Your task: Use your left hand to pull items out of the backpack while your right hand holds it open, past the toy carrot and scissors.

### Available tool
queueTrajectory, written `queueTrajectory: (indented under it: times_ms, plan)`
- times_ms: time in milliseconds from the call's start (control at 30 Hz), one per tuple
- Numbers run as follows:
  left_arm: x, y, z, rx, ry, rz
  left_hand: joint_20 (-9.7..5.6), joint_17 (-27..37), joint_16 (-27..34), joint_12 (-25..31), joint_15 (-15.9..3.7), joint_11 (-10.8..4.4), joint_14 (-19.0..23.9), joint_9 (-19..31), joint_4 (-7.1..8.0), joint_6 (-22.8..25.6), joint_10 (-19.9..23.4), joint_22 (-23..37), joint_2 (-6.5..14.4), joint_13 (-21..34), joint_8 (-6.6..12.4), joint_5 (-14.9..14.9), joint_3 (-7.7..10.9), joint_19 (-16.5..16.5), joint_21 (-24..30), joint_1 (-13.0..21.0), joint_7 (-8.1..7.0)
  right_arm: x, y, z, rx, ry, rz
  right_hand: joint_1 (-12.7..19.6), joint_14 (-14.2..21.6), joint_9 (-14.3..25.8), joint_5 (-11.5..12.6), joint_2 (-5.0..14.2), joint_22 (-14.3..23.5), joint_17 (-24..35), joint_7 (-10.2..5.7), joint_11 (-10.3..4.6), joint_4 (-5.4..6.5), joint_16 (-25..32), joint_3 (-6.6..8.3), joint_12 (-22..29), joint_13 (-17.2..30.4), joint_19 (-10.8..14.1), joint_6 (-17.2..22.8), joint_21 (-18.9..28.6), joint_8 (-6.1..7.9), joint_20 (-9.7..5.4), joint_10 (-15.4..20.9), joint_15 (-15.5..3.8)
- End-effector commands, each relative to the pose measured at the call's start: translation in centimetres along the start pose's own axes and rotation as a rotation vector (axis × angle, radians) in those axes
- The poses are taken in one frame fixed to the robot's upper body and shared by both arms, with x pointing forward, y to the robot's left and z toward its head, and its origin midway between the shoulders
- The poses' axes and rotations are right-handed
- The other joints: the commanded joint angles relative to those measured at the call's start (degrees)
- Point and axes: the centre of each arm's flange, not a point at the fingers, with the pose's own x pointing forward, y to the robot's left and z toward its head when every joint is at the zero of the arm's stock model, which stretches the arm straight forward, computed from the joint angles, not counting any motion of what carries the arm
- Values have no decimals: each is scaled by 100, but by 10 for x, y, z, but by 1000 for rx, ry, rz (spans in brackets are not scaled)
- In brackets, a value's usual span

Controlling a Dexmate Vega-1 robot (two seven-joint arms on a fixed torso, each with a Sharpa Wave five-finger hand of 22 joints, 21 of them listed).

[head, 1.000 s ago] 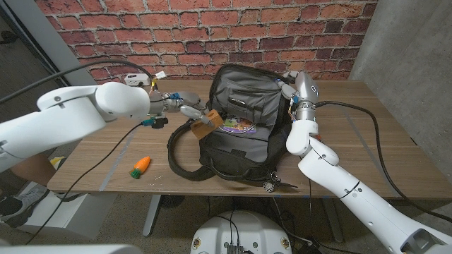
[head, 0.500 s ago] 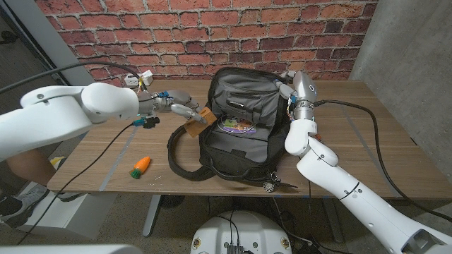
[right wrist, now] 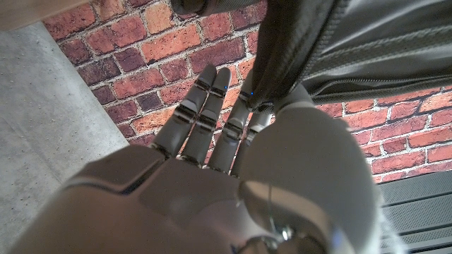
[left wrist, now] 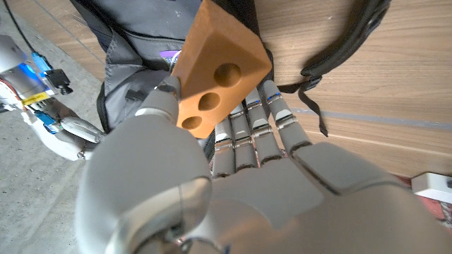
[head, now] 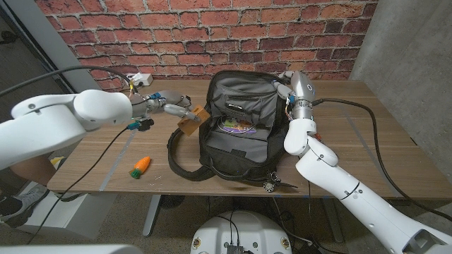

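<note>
Wooden table (head: 353, 134): your left hand (head: 171, 107) has carried the holed orange block (head: 193, 119) clear of the backpack (head: 240, 134); right hand (head: 285, 87) apparently still pinches its rim.

Hidden and unclear parts around the backpack (head: 240, 134)

The right hand's fingertips are partly hidden behind the backpack's rim. The scissors (head: 272, 185) at its front foot are too small to make out, and its inside print (head: 236, 125) is unreadable.

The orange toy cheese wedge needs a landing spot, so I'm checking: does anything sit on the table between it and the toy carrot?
Yes: the backpack's shoulder strap lies between the orange holed wedge in the left hand and the toy carrot.
</note>
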Motion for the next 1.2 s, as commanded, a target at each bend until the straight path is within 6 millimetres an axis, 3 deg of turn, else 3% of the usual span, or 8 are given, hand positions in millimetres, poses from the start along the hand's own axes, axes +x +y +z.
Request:
queueTrajectory:
  times_ms: [33,633,1200]
  plan:
    - [0,7,-13,4,51,55,-2,29,-18,40,-28,3,14,566,5,78,-20,9,63,42,59,40,54,-13,36,-4,-13,-5,-3,-1,-27,17,48,18,32,20,44,62,7,27,26,52,-4,-7,-15,-2,2,14,0,4,8,-170,16,-745]
    - [12,18,-33,-77,40,114,-27,48,-48,93,-52,-23,30,620,-12,78,-29,10,67,105,89,62,103,-4,56,-4,-34,-12,-5,5,-56,46,111,18,-39,28,43,72,7,49,23,65,0,-32,-31,-24,26,-27,-32,-10,-5,-142,-51,-732]
    - [31,35,-36,-76,32,77,-48,76,-70,114,-66,-16,32,662,-4,48,-60,9,45,136,100,70,108,-31,60,-55,-33,-18,-15,14,-38,94,167,16,-86,48,42,81,7,75,47,79,5,-41,-49,-46,38,-46,-64,-15,-8,-131,-99,-726]
